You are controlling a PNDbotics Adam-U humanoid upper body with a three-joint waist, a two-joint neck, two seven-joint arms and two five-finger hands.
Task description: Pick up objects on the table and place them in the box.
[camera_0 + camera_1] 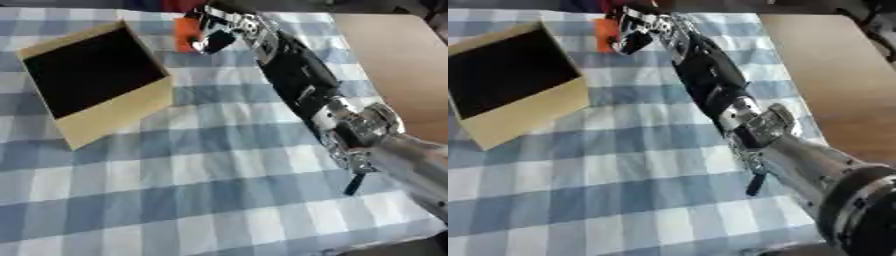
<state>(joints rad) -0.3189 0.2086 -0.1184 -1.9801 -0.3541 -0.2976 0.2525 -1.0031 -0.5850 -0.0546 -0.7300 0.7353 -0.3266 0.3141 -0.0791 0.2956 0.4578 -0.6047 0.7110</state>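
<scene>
Nearest, the checked blue-and-white cloth (175,200) covered the counter (394,60), bare brown wood showing at the right. Further on, the open cardboard box (131,112) stood at the left, its inside dark. At the far edge the right robot hand (214,32) reached to the orange object (184,32), fingers curled about it. It looked small, light and stiff, best taken by its sides.

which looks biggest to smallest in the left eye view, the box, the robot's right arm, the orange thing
1. right arm, though nearness to the camera inflates it
2. box, not far behind
3. orange thing, clearly smallest, partly hidden by the right hand
</scene>
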